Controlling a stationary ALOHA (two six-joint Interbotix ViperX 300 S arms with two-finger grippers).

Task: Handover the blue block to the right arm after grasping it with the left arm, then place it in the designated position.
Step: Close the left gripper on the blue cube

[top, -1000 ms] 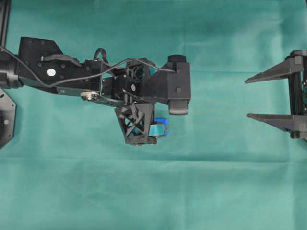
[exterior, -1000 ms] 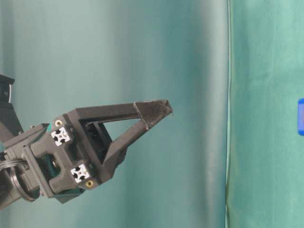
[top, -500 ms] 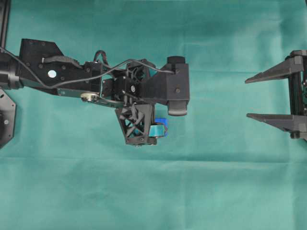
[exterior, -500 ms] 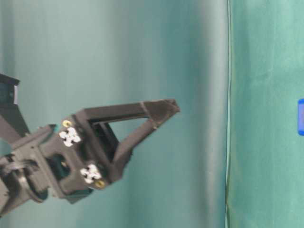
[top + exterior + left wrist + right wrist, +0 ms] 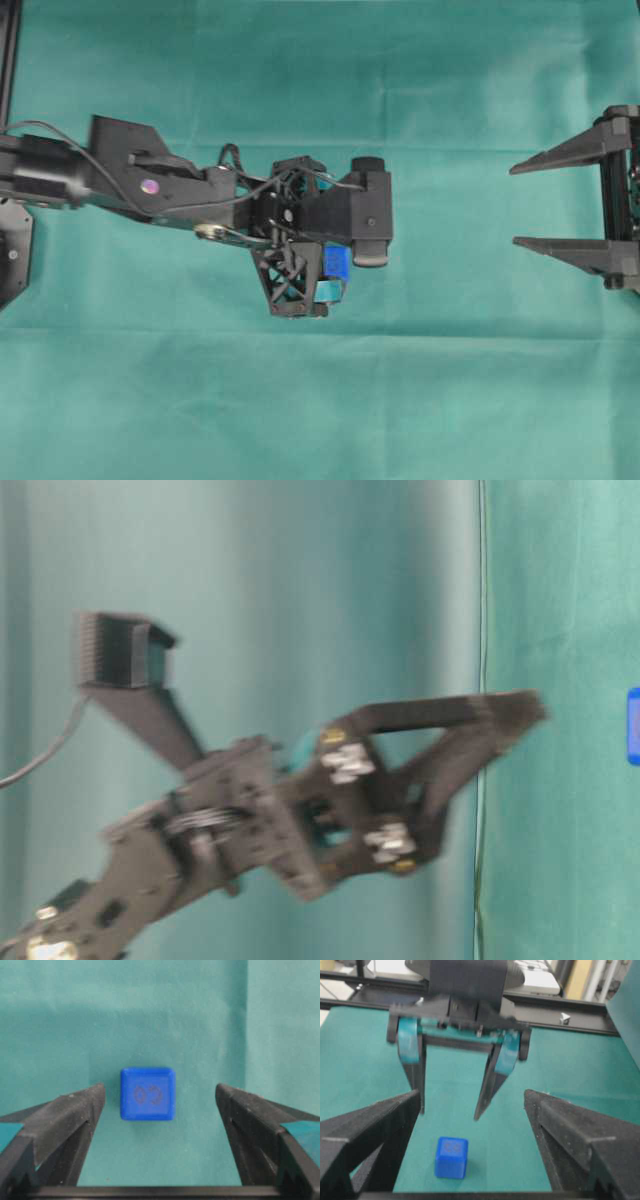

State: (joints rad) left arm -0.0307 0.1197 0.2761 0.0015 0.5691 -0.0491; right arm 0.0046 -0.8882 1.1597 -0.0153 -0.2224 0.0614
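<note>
The blue block (image 5: 147, 1093) lies on the green cloth, its embossed face up, touching nothing. My left gripper (image 5: 159, 1095) is open and points down over it. Its teal-banded fingers (image 5: 415, 1065) stand either side of the block, which sits nearer one fingertip (image 5: 92, 1097). From overhead the block (image 5: 337, 262) peeks out under the left gripper (image 5: 332, 275). The table-level view shows that left gripper (image 5: 515, 715) blurred, with the block (image 5: 634, 725) at the frame edge. My right gripper (image 5: 575, 200) stays open at the far right, much higher than the block (image 5: 451, 1157). The designated position is out of view.
Green cloth (image 5: 450, 380) covers the whole table. A black frame rail (image 5: 570, 1012) runs behind the left arm's base. A black mounting plate (image 5: 12, 250) sits at the left edge.
The left arm has swung down fast towards the cloth, bringing its open fingers closer around the block. The block and the right arm have not moved.
</note>
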